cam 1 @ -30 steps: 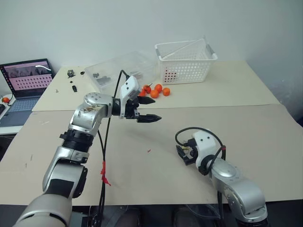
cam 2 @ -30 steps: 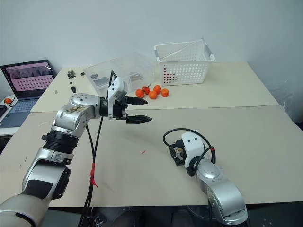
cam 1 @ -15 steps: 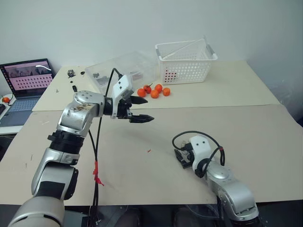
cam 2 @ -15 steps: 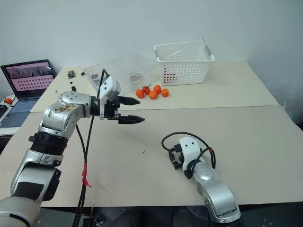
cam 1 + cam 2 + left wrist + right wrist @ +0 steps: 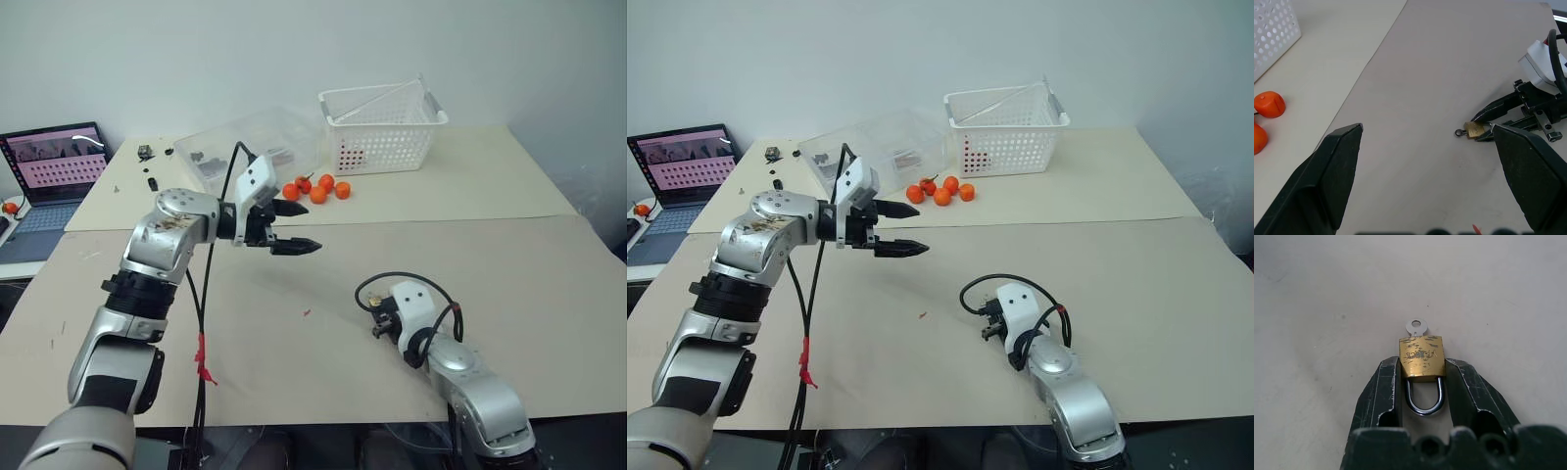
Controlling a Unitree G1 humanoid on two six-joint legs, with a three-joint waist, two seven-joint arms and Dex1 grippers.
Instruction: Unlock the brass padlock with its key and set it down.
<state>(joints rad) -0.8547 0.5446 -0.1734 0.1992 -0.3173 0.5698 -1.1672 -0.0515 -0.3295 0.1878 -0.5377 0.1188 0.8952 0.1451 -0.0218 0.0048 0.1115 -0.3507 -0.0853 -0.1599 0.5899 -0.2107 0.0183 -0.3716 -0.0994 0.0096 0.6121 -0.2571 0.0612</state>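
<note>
Between the right gripper's [image 5: 1421, 382] fingers sits the brass padlock [image 5: 1421, 358], clamped at its sides, key [image 5: 1416, 326] beyond the tips. Wrist-on, the left gripper [image 5: 1442, 171] hangs spread wide — approach the key head squarely, then twist gently.

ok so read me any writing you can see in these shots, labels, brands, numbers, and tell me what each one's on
Brass padlock, held between the right gripper's fingertips: stamped lettering across its body, too scratched to read with certainty.
Laptop screen at the table's far left: rows of small marks, too small to read.
White basket, clear plastic bin, key: no writing visible.
</note>
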